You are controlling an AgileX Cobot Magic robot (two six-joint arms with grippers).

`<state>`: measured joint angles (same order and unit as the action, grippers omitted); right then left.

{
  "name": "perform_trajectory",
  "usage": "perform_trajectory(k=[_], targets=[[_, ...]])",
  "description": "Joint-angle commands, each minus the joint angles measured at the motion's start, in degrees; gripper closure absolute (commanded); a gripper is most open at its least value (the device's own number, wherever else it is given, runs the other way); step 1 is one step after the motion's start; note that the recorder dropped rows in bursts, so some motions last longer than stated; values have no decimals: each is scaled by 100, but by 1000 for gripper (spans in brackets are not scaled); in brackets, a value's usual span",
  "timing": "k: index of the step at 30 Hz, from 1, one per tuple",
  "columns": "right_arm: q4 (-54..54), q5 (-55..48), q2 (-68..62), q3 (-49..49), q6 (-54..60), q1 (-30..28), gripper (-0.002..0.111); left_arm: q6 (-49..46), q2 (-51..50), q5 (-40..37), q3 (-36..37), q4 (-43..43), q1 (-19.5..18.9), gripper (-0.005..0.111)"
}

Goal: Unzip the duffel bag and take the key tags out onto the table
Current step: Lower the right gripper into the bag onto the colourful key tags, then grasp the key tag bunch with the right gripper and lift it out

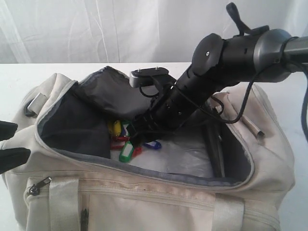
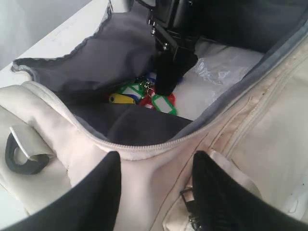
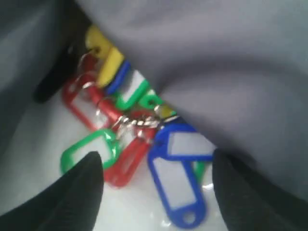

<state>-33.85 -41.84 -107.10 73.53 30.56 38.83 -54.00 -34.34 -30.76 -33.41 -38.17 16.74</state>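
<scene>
The key tags [image 3: 134, 130] lie inside the unzipped duffel bag [image 1: 159, 202], on its pale floor, left of centre in the exterior view. None of them is out on the bench [image 1: 29, 77] yet. The right fingers [image 3: 82, 192] are down in the bag and spread wide, holding nothing. In the right wrist view they stand at the lower left and lower right corners. The bunch lies between and just ahead of them, running diagonally from the yellow tag at upper left to the blue tag [image 3: 175, 183] at lower centre. Much of the blue tag and the lower end of a red one reach in between the tips. A fold of grey lining [image 3: 231, 72] overhangs the bunch at upper right. The left fingers [image 2: 96, 192] are also apart and empty, outside the bag's rim, so the right arm is plainly the nearer. The pick probably needs a short advance before closing.
</scene>
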Motion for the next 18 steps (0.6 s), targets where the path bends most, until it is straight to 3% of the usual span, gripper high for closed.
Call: perform_trajectory(k=[1, 6, 11, 18], targets=[[-39, 724, -309, -30, 126, 3, 47, 44, 59, -42, 21, -114, -3, 56], [-5, 1041, -618, -30, 830, 12, 53, 32, 59, -42, 21, -114, -3, 56], [54, 1005, -776, 56, 818, 12, 109, 32, 59, -42, 21, -114, -3, 56], [1, 703, 327, 368, 820, 1, 108, 32, 59, -33, 21, -114, -3, 56]])
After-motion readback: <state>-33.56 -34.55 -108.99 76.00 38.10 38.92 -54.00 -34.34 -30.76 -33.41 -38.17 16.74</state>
